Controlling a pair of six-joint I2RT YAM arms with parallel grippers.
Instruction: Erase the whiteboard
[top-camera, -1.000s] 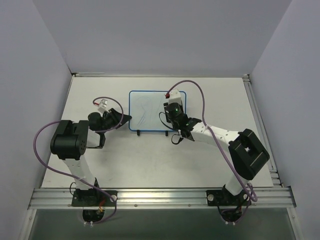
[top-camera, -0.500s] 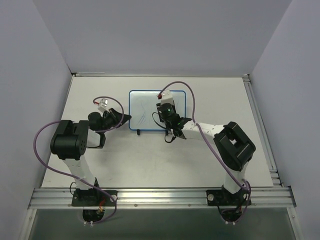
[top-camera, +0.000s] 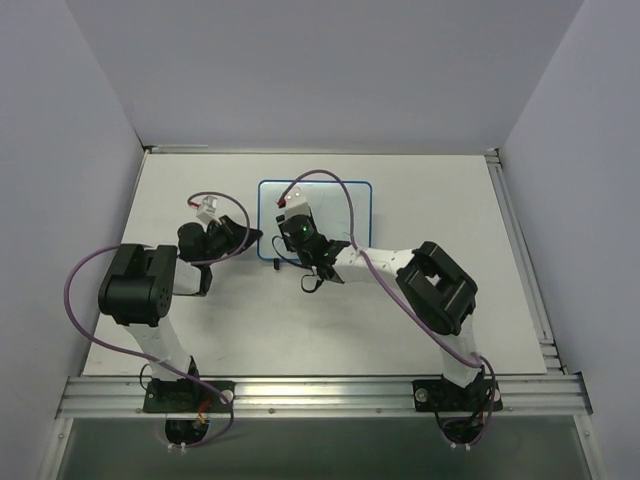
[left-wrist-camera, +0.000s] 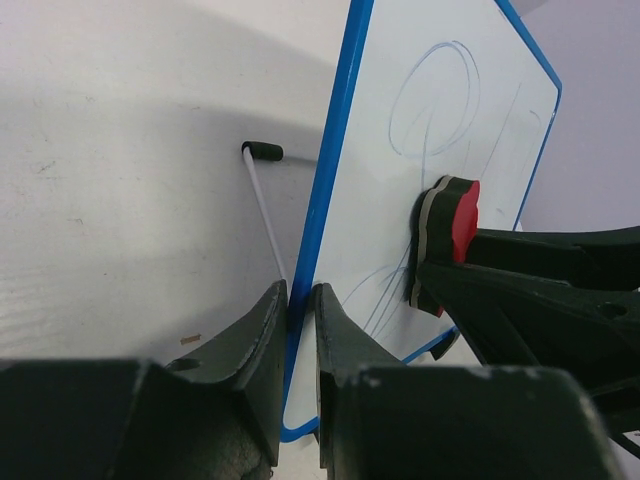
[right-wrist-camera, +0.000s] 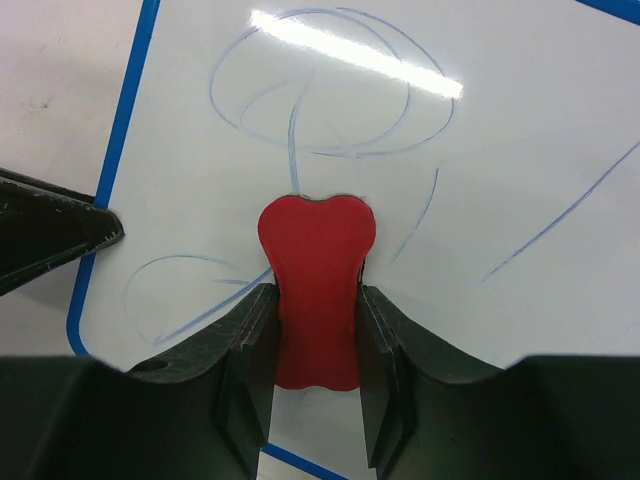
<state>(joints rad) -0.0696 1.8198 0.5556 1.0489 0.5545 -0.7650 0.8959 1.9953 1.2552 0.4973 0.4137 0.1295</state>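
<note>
- Left jaws: clenched on the left blue rim (left-wrist-camera: 335, 150) of the whiteboard (left-wrist-camera: 430, 80), close to its near corner. One finger on the written face, the other behind it.
- Right jaws: clenched on the red eraser (right-wrist-camera: 315, 290), gripping its narrow waist. My right arm reaches across to the board's left half.
- Eraser's pad is pressed flat against the board face, just beside my left jaws.
- Blue scribbles (right-wrist-camera: 330, 110): loops just past the eraser, thin lines either side of it and touching its edge.
- Black foot (left-wrist-camera: 263, 152) on a thin white leg rests on the worktop (top-camera: 450, 200), just left of the rim.
- Whiteboard sits centre of the worktop, long side running left-right, towards the far wall.
- Purple cable (top-camera: 345, 190) from my right wrist loops over the board's far part.
</note>
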